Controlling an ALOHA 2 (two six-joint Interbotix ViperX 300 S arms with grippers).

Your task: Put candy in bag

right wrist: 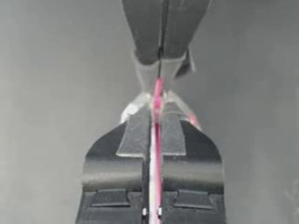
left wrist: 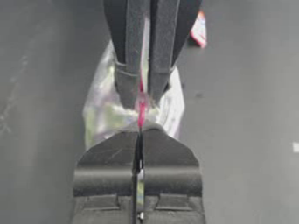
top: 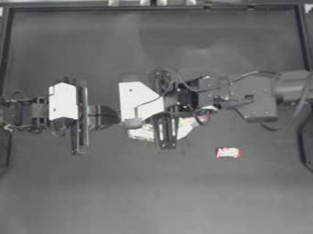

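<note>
Near the middle of the frame, both arms are meeting over the clear plastic zip bag with a pink-red strip (top: pixel 183 127). The left gripper (left wrist: pixel 139 131) is pinching that strip, and the right gripper (right wrist: pixel 156 109) is clamping it from the opposite side, crowding the bag's mouth. The small red-wrapped candy with a white middle (top: pixel 227 152) is lying alone on the dark surface (top: pixel 153 196), lower right of the bag, apart from it.
</note>
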